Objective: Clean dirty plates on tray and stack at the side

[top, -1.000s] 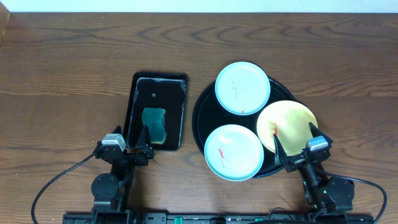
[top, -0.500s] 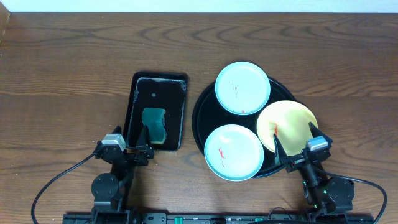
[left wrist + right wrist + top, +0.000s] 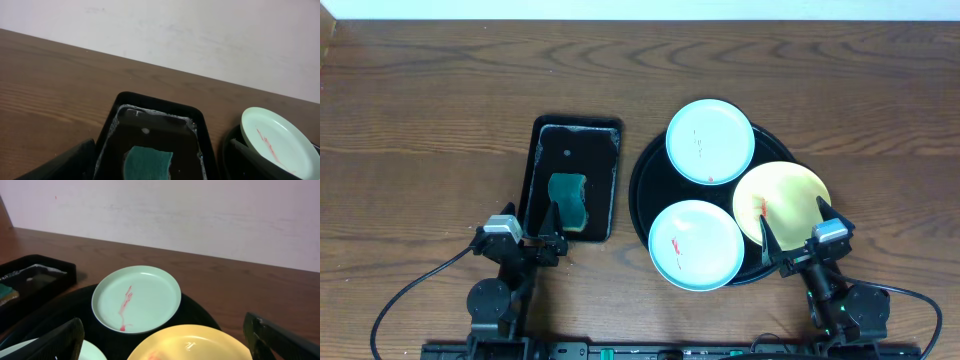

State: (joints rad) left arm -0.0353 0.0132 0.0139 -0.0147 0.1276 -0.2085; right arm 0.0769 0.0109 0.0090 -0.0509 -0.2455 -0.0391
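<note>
Three plates lie on the round black tray (image 3: 645, 175). A pale blue plate (image 3: 710, 141) with a red smear sits at the back; it also shows in the right wrist view (image 3: 136, 298). A second pale blue plate (image 3: 696, 244) with red smears sits at the front left. A pale yellow plate (image 3: 781, 203) with a red smear sits at the right. My right gripper (image 3: 793, 232) is open and empty over the yellow plate's near edge. My left gripper (image 3: 534, 232) is open and empty at the near end of the rectangular tray, by the green sponge (image 3: 567, 200).
A rectangular black tray (image 3: 571, 135) with wet residue holds the green sponge and stands left of the round tray. Cables run from both arm bases at the front edge. A pale wall stands behind the table.
</note>
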